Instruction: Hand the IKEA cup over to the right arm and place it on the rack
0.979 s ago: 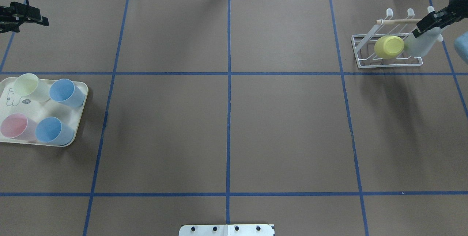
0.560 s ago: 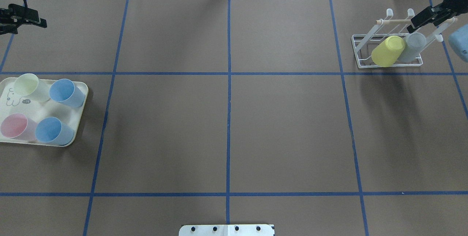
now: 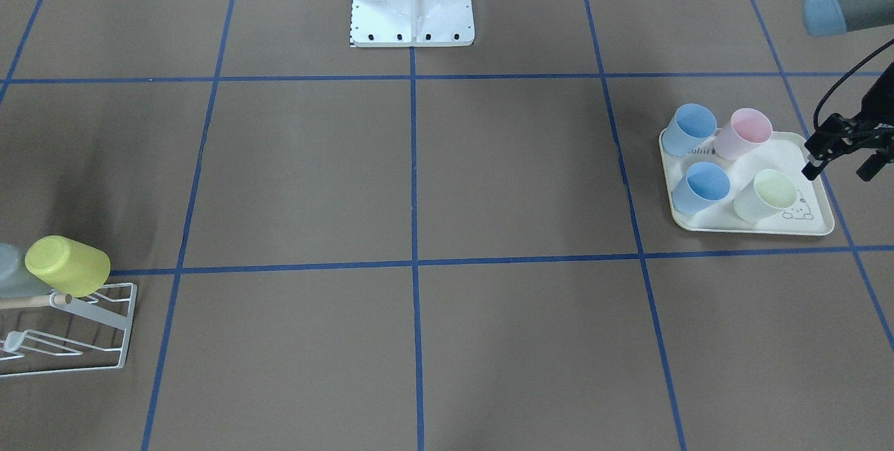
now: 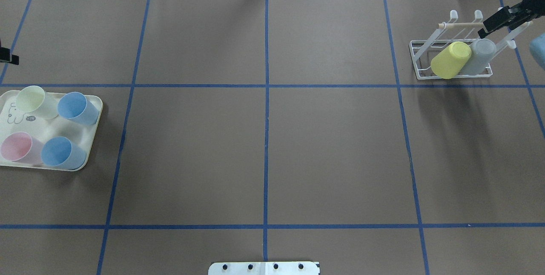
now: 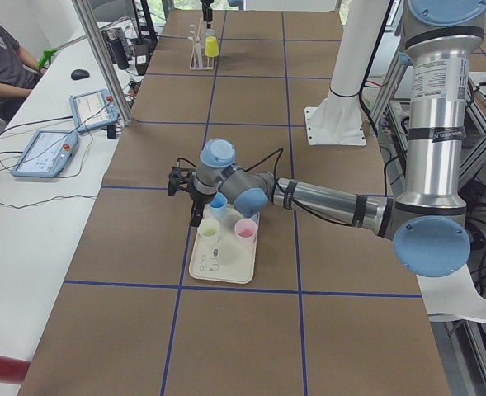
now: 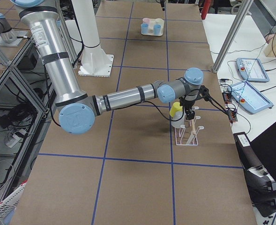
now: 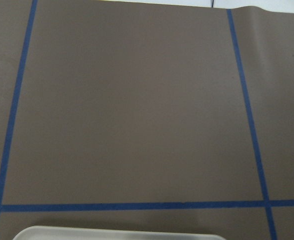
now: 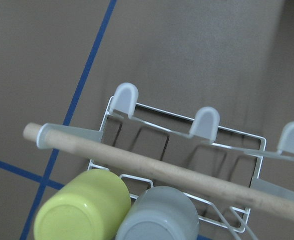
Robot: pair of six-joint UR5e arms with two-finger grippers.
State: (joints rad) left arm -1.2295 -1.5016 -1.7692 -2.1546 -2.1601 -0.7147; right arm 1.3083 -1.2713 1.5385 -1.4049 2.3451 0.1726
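The grey plastic cup [image 4: 479, 55] is seen tilted on the white wire rack [image 4: 415, 58], just below the right pincer [image 4: 496, 20] (empty, its opening cannot be told); the left pincer [image 3: 837, 172] is held spread, empty.

On the rack [image 4: 462, 24] a cup [image 4: 480, 55] is leaned, touching another cup [image 4: 450, 59]; well apart from the rack four cups [image 4: 72, 107] are stood on a tray [image 4: 40, 126]
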